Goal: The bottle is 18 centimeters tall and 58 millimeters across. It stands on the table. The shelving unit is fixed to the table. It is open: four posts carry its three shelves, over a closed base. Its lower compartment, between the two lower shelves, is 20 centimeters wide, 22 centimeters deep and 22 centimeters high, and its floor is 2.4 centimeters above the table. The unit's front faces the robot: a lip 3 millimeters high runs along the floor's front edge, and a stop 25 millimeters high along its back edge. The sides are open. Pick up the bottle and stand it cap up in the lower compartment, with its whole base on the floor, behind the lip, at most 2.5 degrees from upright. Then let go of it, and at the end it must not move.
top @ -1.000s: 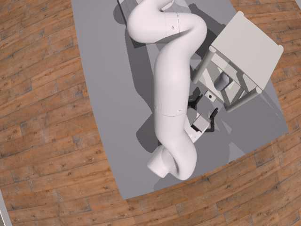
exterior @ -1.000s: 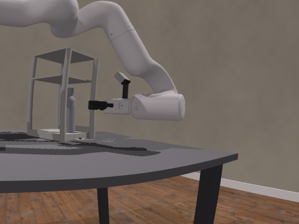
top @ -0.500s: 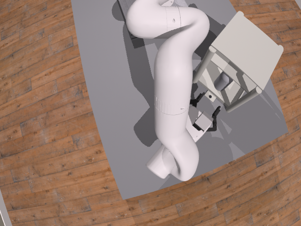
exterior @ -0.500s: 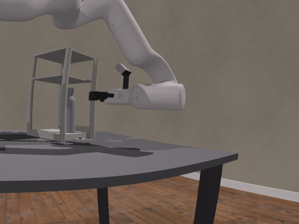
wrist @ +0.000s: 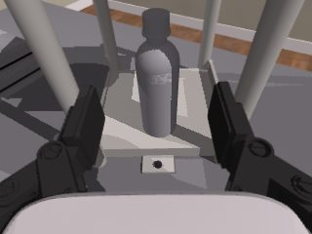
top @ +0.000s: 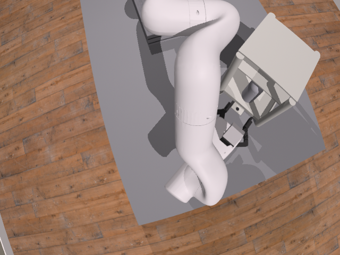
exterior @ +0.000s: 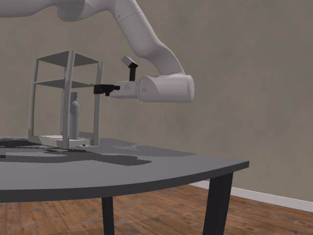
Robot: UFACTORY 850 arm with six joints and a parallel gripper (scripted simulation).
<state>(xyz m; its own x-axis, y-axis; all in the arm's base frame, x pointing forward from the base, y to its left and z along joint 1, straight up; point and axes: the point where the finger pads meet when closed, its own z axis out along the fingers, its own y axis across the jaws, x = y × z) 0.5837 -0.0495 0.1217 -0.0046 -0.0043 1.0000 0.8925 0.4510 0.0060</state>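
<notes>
The grey bottle [wrist: 157, 78] stands cap up on the floor of the shelving unit's lower compartment [wrist: 156, 114], also seen in the side view [exterior: 74, 116] and from above [top: 250, 92]. The shelving unit [exterior: 65, 100] has pale posts and three shelves. My gripper [wrist: 155, 99] is open and empty. It is level, outside the unit's front, well apart from the bottle. In the side view the gripper [exterior: 100, 89] is near the front post at about the height of the middle shelf.
A small white plate with a dark dot [wrist: 157, 164] lies on the table just in front of the unit. The unit's front posts [wrist: 44, 54] [wrist: 273, 54] stand on either side of my fingers. The table edge [exterior: 176, 182] is to the right.
</notes>
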